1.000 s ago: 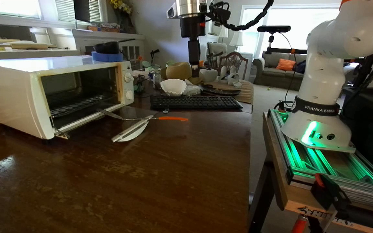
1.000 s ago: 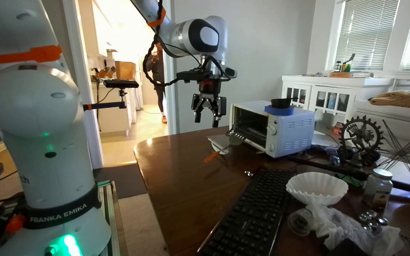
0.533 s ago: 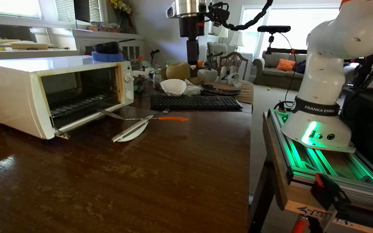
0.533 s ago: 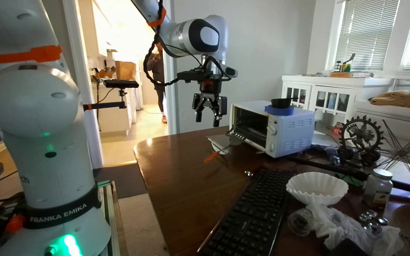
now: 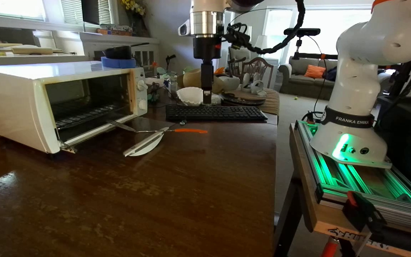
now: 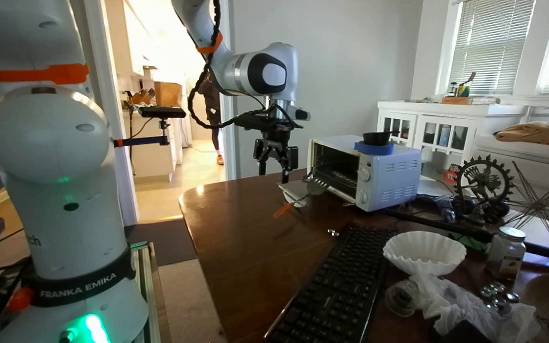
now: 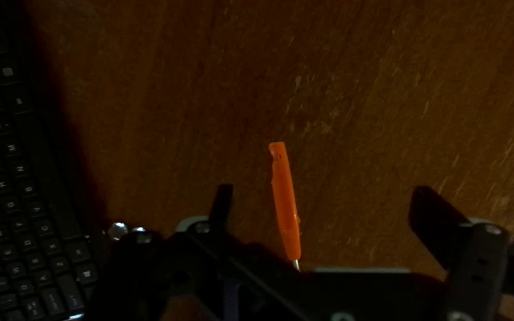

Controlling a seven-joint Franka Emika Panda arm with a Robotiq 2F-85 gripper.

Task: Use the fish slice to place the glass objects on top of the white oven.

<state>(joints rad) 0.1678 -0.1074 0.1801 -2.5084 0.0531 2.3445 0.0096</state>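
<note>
The fish slice has an orange handle (image 5: 191, 131) and a flat slotted metal end (image 6: 316, 186). It lies across a white shallow object (image 5: 145, 145), its end toward the open front of the white oven (image 6: 389, 176). Small shiny glass pieces lie near the keyboard in both exterior views (image 5: 183, 122) (image 6: 333, 232) and the wrist view (image 7: 118, 231). My gripper (image 6: 273, 174) is open and empty, pointing down above the table. In the wrist view the orange handle (image 7: 285, 200) shows between the spread fingers (image 7: 321, 198), nearer the left one; the slice's flat end is hidden there.
A black pan (image 6: 376, 138) on a blue ring (image 6: 373, 148) stands on the oven. A black keyboard (image 6: 336, 286) lies beside the glass pieces. Beyond it are a white fluted bowl (image 6: 424, 252), a jar (image 6: 507, 251) and several more shiny glass pieces (image 6: 498, 296).
My gripper has come down toward the table, also shifting slightly left in both exterior views. It stays open. The fish slice, glass pieces and oven have not moved.
</note>
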